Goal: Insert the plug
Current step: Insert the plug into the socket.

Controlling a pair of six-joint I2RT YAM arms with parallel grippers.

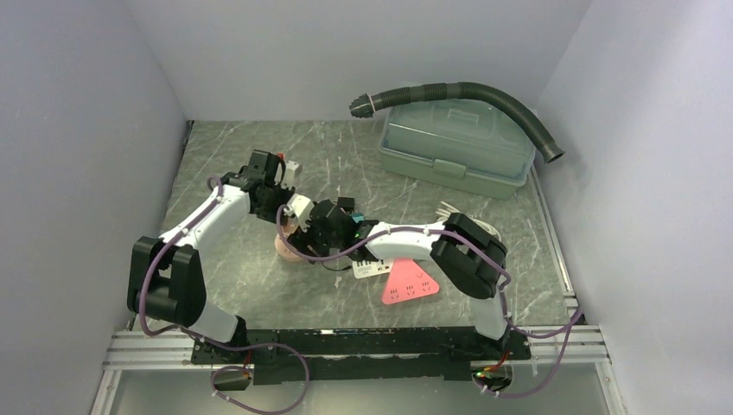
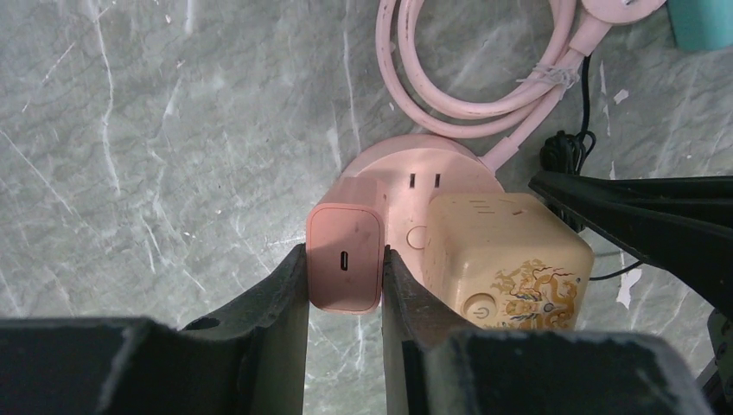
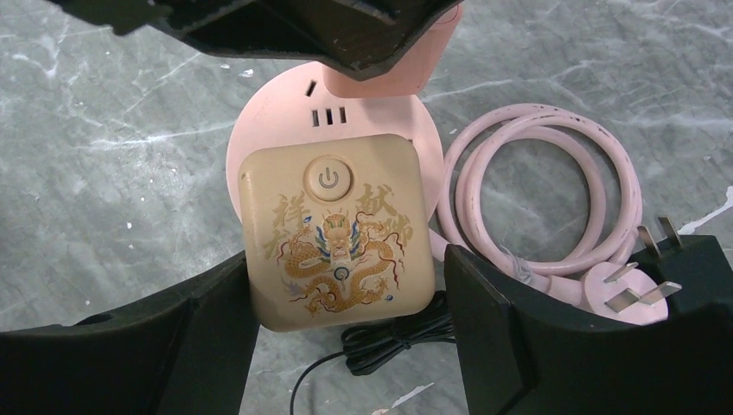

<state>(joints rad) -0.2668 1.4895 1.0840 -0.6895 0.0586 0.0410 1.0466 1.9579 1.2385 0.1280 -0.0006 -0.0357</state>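
Clamping the pink charger plug (image 2: 346, 275) by its two side faces, the left gripper (image 2: 344, 253) is closed on it, its dark fingers (image 2: 275, 303) pressed flat against the plug with the small oval port facing the wrist camera. The plug stands at the rim of the round pink socket base (image 2: 406, 164); whether its prongs are seated in the base cannot be told. On top of that base, just beside the plug, sits a cream cube adapter (image 3: 337, 229) printed with a golden dragon and a power button. The right gripper (image 3: 346, 281) straddles the cube with its jaws apart: one finger (image 3: 207, 320) lies at the cube's edge, and the other stands off it with a thin gap. A coiled pink cable (image 3: 536, 190) lies on the marble table (image 3: 104, 173) just beside the base, ending in a flat three-pronged plug (image 3: 627, 290) near the right gripper's far finger. A bundled black cord (image 3: 380, 341) lies on the table on the side of the base nearest the right wrist camera.
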